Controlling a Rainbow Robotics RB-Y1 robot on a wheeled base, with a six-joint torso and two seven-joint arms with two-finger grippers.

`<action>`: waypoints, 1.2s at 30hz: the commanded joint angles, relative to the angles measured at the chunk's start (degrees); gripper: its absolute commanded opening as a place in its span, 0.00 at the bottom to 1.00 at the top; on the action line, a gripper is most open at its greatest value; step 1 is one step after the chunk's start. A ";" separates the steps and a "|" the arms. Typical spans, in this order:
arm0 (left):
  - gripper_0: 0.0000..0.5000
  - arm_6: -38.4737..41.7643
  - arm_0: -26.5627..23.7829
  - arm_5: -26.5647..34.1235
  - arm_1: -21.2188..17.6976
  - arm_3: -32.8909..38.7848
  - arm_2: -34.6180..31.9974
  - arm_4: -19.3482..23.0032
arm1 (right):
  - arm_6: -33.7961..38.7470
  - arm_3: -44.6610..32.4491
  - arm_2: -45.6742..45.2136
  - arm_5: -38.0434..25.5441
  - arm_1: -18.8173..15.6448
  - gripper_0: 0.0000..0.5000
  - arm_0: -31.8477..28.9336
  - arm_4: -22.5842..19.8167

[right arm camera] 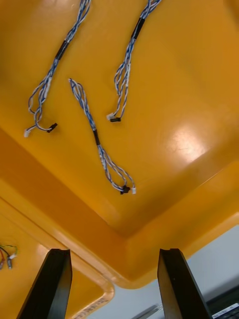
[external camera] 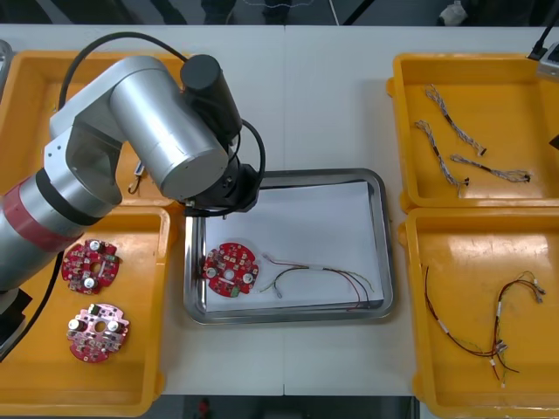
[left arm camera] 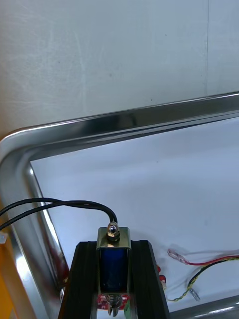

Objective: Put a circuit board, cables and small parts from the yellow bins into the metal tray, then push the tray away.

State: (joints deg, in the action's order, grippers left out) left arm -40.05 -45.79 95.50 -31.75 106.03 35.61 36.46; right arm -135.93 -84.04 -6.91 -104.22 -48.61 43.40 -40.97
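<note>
My left gripper (left arm camera: 114,249) is shut on a small metal part (left arm camera: 113,256) with a blue body and two black wires (left arm camera: 50,204). It hangs over the far-left corner of the metal tray (left arm camera: 124,122), just above the round red circuit board (external camera: 230,269). In the front view the left gripper (external camera: 217,205) is mostly hidden under its wrist. A red and yellow cable (external camera: 319,279) lies in the tray (external camera: 382,253) beside the board. My right gripper (right arm camera: 114,251) stands open above the rim of the far right bin (right arm camera: 174,99), which holds blue and white cables (right arm camera: 99,144).
Two more red boards (external camera: 90,264) (external camera: 98,331) lie in the near left bin (external camera: 35,384). A small metal part (external camera: 138,185) shows in the far left bin. Red and yellow cables (external camera: 489,323) lie in the near right bin. Bare table lies beyond the tray.
</note>
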 commanded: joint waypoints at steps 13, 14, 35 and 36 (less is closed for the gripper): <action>0.00 0.24 0.09 -6.64 1.26 -7.16 5.78 -2.97 | -4.34 9.69 10.25 12.37 -1.67 1.00 2.92 -2.10; 0.00 0.33 0.09 -6.91 1.26 -7.51 5.96 -2.97 | -4.52 10.65 11.13 13.34 -1.58 1.00 2.92 -2.28; 0.75 1.64 0.17 -10.42 1.17 -11.11 7.54 -3.67 | -6.45 21.38 16.58 28.98 1.76 1.00 2.92 -4.21; 0.90 1.64 0.17 -10.42 1.17 -11.02 7.54 -3.85 | -6.36 21.46 17.10 29.51 1.76 1.00 2.92 -4.39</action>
State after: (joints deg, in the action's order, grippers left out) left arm -40.05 -45.79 85.64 -31.62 94.52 42.42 33.49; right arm -141.08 -62.72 7.49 -76.21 -47.07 43.90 -44.45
